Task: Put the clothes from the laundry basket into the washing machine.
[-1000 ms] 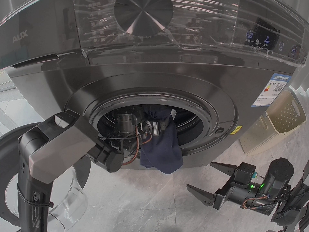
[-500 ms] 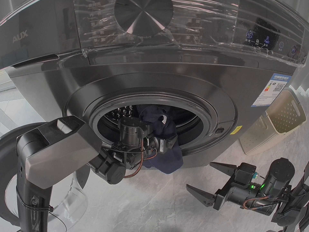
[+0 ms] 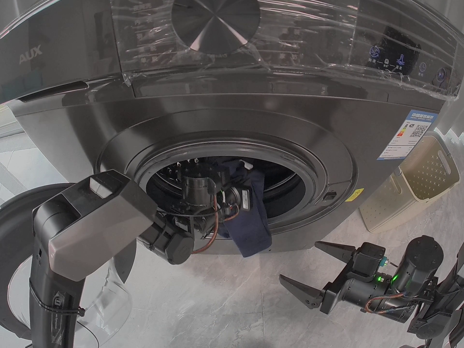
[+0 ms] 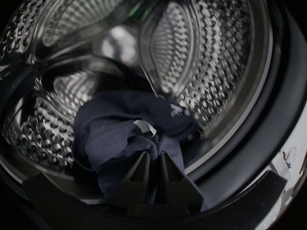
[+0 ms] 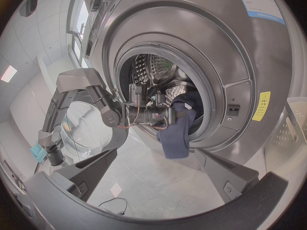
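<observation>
The round door stands swung open at the far left, which leaves the opening of the washing machine free for loading; the left arm reaches in through it. The left gripper sits at the mouth of the drum, jaws pressed together on a bunched fold of the garment; a pinch at this end probably lets the arm carry the cloth in ahead of itself. The garment is dark navy, soft and crumpled, with a small white tag near the pinch; part lies bunched inside the drum, while a long tail hangs out over the lower rim toward the floor. Loading is judged incomplete until that tail is inside. The right gripper hangs low, right of the opening and well apart from the cloth, jaws spread wide and holding nothing; it is likely parked clear of the work. The laundry basket stands beside the machine's right side; its contents cannot be told.
</observation>
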`<state>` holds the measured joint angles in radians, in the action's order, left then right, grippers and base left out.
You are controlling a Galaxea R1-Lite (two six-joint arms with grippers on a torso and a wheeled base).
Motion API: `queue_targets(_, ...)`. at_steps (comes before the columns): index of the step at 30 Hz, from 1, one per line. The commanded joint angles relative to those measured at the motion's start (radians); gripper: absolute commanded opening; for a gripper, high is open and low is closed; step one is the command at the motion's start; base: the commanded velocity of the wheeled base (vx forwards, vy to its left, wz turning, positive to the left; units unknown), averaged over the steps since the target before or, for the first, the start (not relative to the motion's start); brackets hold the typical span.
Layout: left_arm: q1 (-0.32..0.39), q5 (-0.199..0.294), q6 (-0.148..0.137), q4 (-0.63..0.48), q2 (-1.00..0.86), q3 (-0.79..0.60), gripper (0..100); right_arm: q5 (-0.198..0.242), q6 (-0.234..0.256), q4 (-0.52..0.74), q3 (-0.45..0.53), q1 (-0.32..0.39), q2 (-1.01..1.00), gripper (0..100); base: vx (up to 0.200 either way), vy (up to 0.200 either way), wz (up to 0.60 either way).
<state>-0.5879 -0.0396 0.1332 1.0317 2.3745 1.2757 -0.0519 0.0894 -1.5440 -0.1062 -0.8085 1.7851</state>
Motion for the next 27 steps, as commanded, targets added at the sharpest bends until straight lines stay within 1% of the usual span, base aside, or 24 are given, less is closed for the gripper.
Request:
queue_targets(1, 0.049, -0.049, 0.020, 0.018, 0.000, 0.148, 0, 0.000, 0.000, -0.001, -0.006, 0.008, 0.000, 100, 0.000, 0.000, 0.00)
queue_targets(3, 0.065, -0.074, 0.031, 0.018, 0.012, 0.203, 0, -0.002, 0.001, -0.001, -0.007, 0.006, 0.002, 100, 0.000, 0.000, 0.00)
queue_targets(6, 0.076, -0.100, 0.032, 0.024, 0.055, 0.261, 0, 0.000, 0.001, -0.001, -0.007, 0.005, 0.004, 100, 0.000, 0.000, 0.00)
queue_targets(12, 0.079, -0.118, 0.031, 0.030, 0.115, 0.344, 0, 0.000, 0.001, -0.001, -0.007, 0.012, 0.007, 100, 0.000, 0.000, 0.00)
queue_targets(15, 0.071, -0.118, 0.031, 0.030, 0.108, 0.318, 0, 0.001, 0.001, -0.001, -0.006, 0.012, 0.008, 100, 0.000, 0.000, 0.00)
queue_targets(16, 0.068, -0.117, 0.031, 0.030, 0.101, 0.306, 100, 0.001, 0.001, -0.001, -0.006, 0.012, 0.008, 100, 0.000, 0.000, 0.00)
queue_targets(17, 0.068, -0.117, 0.031, 0.030, 0.101, 0.306, 100, 0.001, 0.001, -0.001, -0.006, 0.012, 0.008, 100, 0.000, 0.000, 0.00)
queue_targets(20, 0.053, -0.111, 0.032, 0.014, 0.032, 0.209, 100, 0.001, 0.003, -0.001, -0.006, 0.014, 0.008, 100, 0.000, 0.000, 0.00)
queue_targets(23, 0.039, -0.092, 0.031, -0.044, -0.035, 0.099, 100, 0.001, 0.003, -0.001, -0.006, 0.012, 0.008, 100, 0.000, 0.000, 0.00)
queue_targets(24, 0.039, -0.092, 0.031, -0.044, -0.035, 0.099, 100, 0.001, 0.003, -0.001, -0.006, 0.012, 0.008, 100, 0.000, 0.000, 0.00)
queue_targets(26, 0.037, -0.059, 0.031, -0.098, -0.072, 0.022, 100, 0.001, 0.003, -0.001, -0.006, 0.012, 0.010, 100, 0.000, 0.000, 0.00)
queue_targets(27, 0.037, -0.051, 0.029, -0.104, -0.073, 0.007, 100, 0.001, 0.003, -0.001, -0.006, 0.009, 0.010, 100, 0.000, 0.000, 0.00)
